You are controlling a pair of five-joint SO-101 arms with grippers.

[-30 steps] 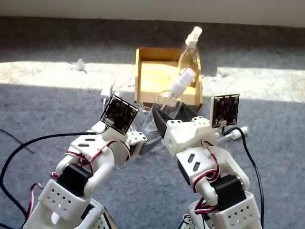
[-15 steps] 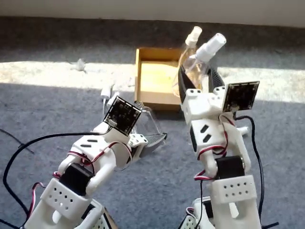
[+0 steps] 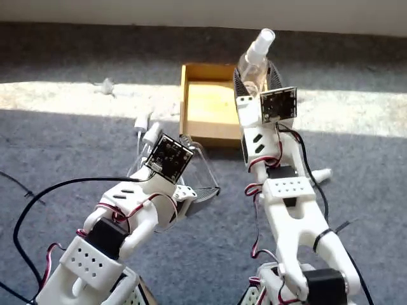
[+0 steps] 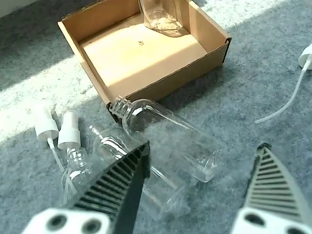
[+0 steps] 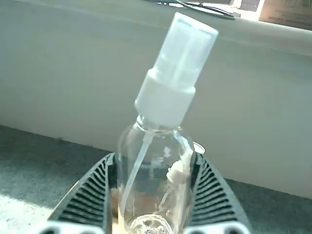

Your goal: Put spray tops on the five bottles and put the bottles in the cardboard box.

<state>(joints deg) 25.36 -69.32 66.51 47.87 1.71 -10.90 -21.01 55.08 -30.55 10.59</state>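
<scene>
- High view: the cardboard box [image 3: 206, 108] sits on the grey-carpeted counter [image 3: 63, 171], near the middle of its far edge.
- The right hand [image 3: 256, 76] is above the box's far right corner. It is closed on a capped bottle [image 3: 252, 63] whose spray top [image 3: 262, 42] points up and away.
- The left hand [image 3: 202, 173] is just off the box's near wall, spread wide with nothing in its grip, over the clear open bottles [image 3: 191, 149].
- One loose spray top [image 3: 151, 133] lies just left of those bottles, and another lies out toward the counter's right edge.
- Left wrist view: the left hand [image 4: 195, 180] has its dark finger [image 4: 119, 187] and pale finger well apart and grips nothing.
- Beyond the fingers, three open bottles [image 4: 165, 134] lie on their sides, and the neck of the nearest is just beside the cardboard box's [image 4: 165, 80] outer wall.
- Two loose spray tops [image 4: 46, 127] lie next to them, and a third with its dip tube is well apart.
- A standing bottle [image 4: 161, 17] is inside the box, against its far wall.
- Right wrist view: the right hand [image 5: 151, 207] has both ribbed fingers [image 5: 87, 195] pressed against the sides of the capped bottle [image 5: 146, 165]. The white spray top [image 5: 175, 73] is seated on the bottle's neck, tilted slightly.
</scene>
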